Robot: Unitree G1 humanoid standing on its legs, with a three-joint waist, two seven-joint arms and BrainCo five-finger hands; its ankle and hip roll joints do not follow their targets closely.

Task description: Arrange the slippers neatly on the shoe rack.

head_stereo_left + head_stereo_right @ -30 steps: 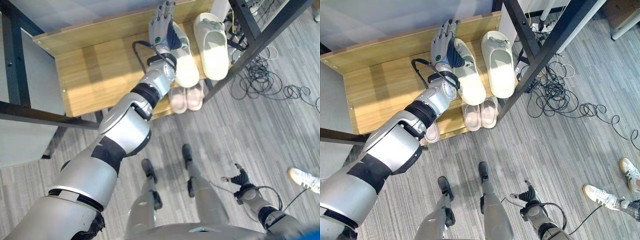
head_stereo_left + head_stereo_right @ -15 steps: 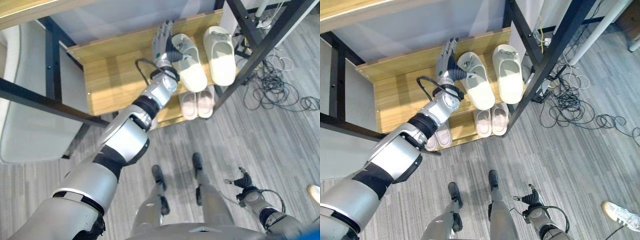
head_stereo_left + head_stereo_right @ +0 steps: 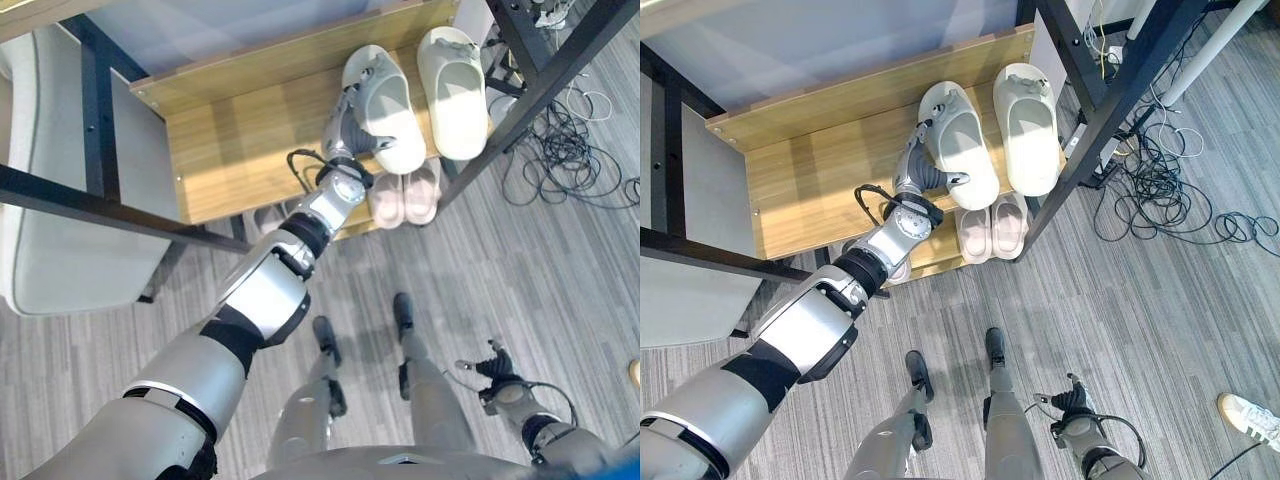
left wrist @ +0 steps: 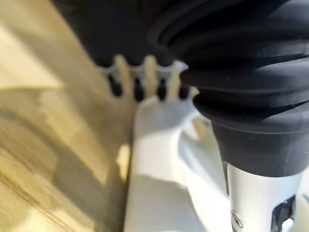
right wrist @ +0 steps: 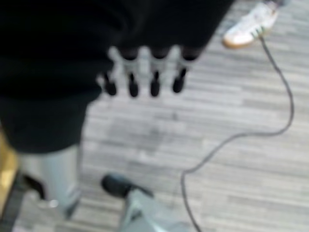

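With my left hand [image 3: 920, 165] laid flat-fingered against the left slipper [image 3: 962, 146], I should nudge it parallel to its mate [image 3: 1030, 115].

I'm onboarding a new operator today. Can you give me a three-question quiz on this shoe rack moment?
1. True or false: the left hand is on the left white slipper on the wooden shelf.
2. How many white slippers lie on that shelf? A) one B) two C) three
3. Fill in: the pink slippers sit on the ____ shelf.

Key: 1 true; 2 B, with the right white slipper beside the first; 3 lower. The right hand hangs low over the floor.
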